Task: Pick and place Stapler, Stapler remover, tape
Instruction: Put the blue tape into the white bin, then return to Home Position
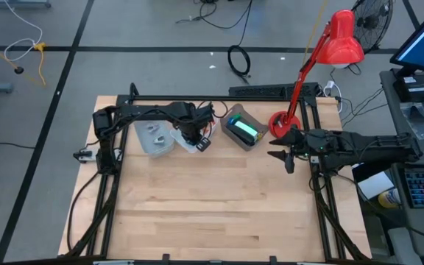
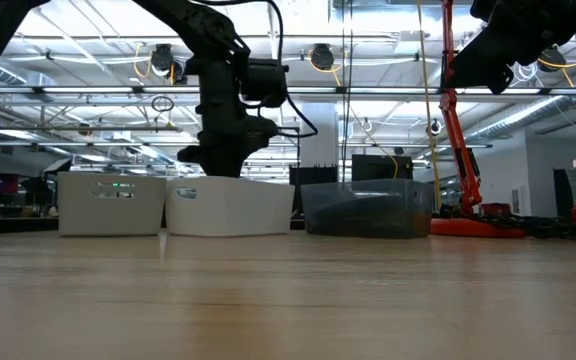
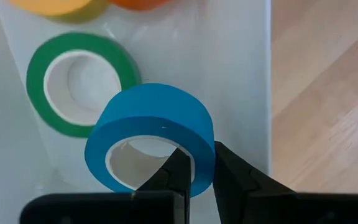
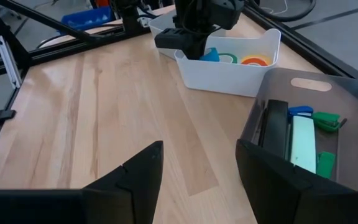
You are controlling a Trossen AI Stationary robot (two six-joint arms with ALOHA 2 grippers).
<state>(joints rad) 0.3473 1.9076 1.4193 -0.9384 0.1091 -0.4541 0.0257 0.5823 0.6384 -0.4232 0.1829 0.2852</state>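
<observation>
Now clamped by the left gripper (image 3: 196, 177) on 1 wall of the blue ring-shaped tape roll (image 3: 151, 134), tilted over the white plastic bin (image 3: 241, 74) beside the flat green tape roll (image 3: 79, 81), near that bin's rim with bare wooden table (image 3: 328, 112) beyond; right gripper (image 4: 197, 168) apart, well off.

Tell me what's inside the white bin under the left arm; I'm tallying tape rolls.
In the white bin: the blue roll gripped by the left pincer, a green roll, plus orange and yellow rolls, partly out of frame.
</observation>
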